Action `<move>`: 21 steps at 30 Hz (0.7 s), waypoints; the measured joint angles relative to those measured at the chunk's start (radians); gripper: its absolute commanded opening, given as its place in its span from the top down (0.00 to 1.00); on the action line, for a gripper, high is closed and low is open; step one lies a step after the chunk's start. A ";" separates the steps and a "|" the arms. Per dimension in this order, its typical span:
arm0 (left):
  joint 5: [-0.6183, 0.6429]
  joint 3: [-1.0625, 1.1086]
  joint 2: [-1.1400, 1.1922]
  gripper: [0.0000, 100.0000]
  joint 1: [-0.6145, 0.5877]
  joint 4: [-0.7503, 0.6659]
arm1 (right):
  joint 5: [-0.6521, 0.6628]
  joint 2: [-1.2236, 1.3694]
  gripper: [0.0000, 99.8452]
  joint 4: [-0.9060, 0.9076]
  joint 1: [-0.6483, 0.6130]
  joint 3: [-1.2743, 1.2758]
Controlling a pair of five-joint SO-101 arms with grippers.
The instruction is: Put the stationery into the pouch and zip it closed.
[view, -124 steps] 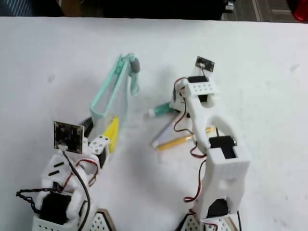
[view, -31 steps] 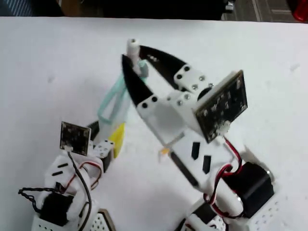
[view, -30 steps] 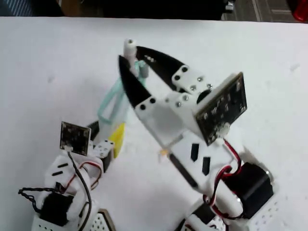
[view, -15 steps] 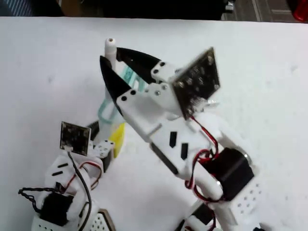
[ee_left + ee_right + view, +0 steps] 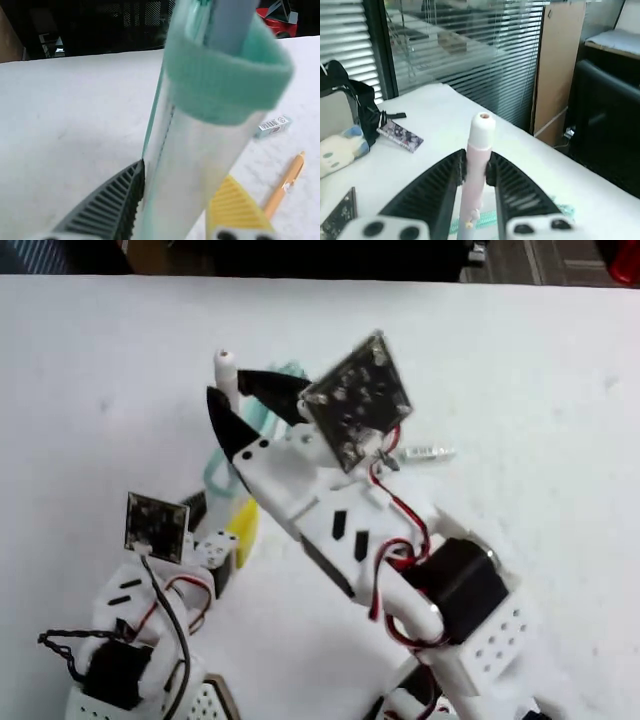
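Pink pen [image 5: 479, 150], clamped between right fingers [image 5: 436, 187]

The high camera hangs overhead and looks down on the white table [image 5: 540, 360], with the arm bases at its near edge. The left wrist camera sits low and close behind the left gripper [image 5: 182, 177], facing across the table, the pouch [image 5: 200, 130] almost against the lens. The right wrist camera looks nearly level along the right gripper [image 5: 476, 157] and its pen [image 5: 479, 145] toward window blinds [image 5: 470, 45]. Pouch and pen also show from overhead.
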 measured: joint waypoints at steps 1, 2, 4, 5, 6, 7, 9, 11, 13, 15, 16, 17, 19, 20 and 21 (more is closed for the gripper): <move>0.000 0.000 0.000 0.80 0.000 0.000 | 0.000 0.000 0.84 0.011 0.000 0.003; 0.000 0.000 0.000 0.80 0.000 0.000 | -0.002 0.000 0.80 0.025 0.002 0.003; 0.000 0.000 0.000 0.80 0.000 0.000 | -0.003 0.000 0.77 0.041 0.006 0.003; 0.000 0.000 0.000 0.80 0.000 0.000 | -0.003 0.000 0.78 0.044 0.011 0.003; 0.000 0.000 0.000 0.80 0.000 0.000 | -0.003 0.000 0.79 0.044 0.011 0.003; 0.000 0.000 0.000 0.80 0.000 0.000 | -0.003 0.000 0.80 0.044 0.011 0.003; 0.000 0.000 0.000 0.80 0.000 0.000 | -0.003 0.000 0.81 0.044 0.009 0.003; 0.000 0.000 0.000 0.80 0.000 0.000 | -0.003 0.000 0.81 0.044 0.009 0.003; 0.000 0.000 0.000 0.80 0.000 0.000 | -0.003 0.000 0.82 0.044 0.011 0.003; 0.000 0.000 0.000 0.80 0.000 0.000 | -0.003 0.000 0.82 0.044 0.009 0.003; 0.000 0.000 0.000 0.80 0.000 0.000 | -0.003 0.000 0.82 0.044 0.009 0.003; 0.000 0.000 0.000 0.80 0.000 0.000 | -0.003 0.000 0.82 0.044 0.009 0.003; 0.000 0.000 0.000 0.80 0.000 0.000 | -0.003 0.000 0.82 0.044 0.009 0.003; 0.000 0.000 0.000 0.80 0.000 0.000 | -0.003 0.000 0.82 0.044 0.009 0.003; 0.000 0.000 0.000 0.80 0.000 0.000 | -0.003 0.000 0.82 0.044 0.012 0.003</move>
